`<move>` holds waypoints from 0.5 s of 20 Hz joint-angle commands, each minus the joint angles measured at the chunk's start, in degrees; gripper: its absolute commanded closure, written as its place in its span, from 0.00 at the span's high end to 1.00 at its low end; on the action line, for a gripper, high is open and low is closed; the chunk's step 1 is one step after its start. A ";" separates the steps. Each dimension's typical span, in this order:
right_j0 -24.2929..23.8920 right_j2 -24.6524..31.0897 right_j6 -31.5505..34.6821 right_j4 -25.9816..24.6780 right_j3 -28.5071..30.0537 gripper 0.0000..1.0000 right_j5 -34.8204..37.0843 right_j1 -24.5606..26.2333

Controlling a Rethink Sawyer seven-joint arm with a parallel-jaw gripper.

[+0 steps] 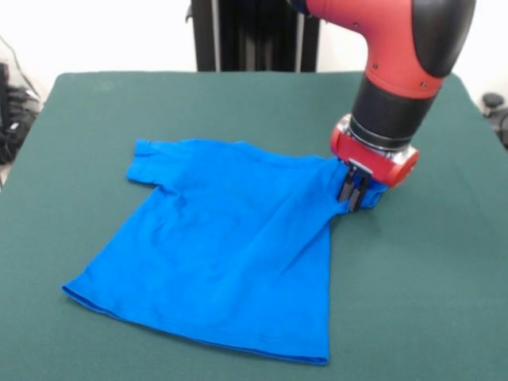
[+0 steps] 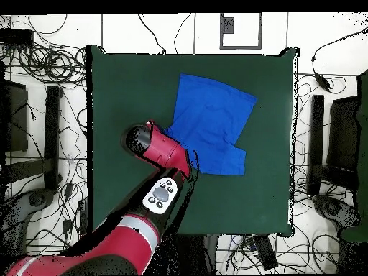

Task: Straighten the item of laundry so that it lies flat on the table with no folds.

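The bright blue T-shirt [image 1: 230,246] lies on the dark green table [image 1: 238,103], hem toward the near edge and collar toward the robot. Its left sleeve [image 1: 147,168] is spread flat. Its right sleeve is bunched and lifted a little, with creases running from it across the chest. My gripper [image 1: 354,190] is at that sleeve, its dark fingers [image 1: 347,187] close together and pinching the fabric. In the overhead view the shirt [image 2: 212,122] lies at the upper middle of the table [image 2: 122,86]. The arm's wrist [image 2: 144,140] hides the gripper there.
The black pedestal [image 1: 254,36] stands behind the table's far edge. Cables [image 1: 12,111] lie beside the table's left side. In the overhead view, cables [image 2: 43,65] and dark stands [image 2: 338,136] surround the table on the floor.
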 commanded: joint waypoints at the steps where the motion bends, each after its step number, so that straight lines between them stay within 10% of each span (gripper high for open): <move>1: 3.99 6.01 21.74 3.53 -8.96 0.00 6.04 0.48; 10: 5.51 1.50 24.48 1.58 -12.25 0.00 10.53 1.26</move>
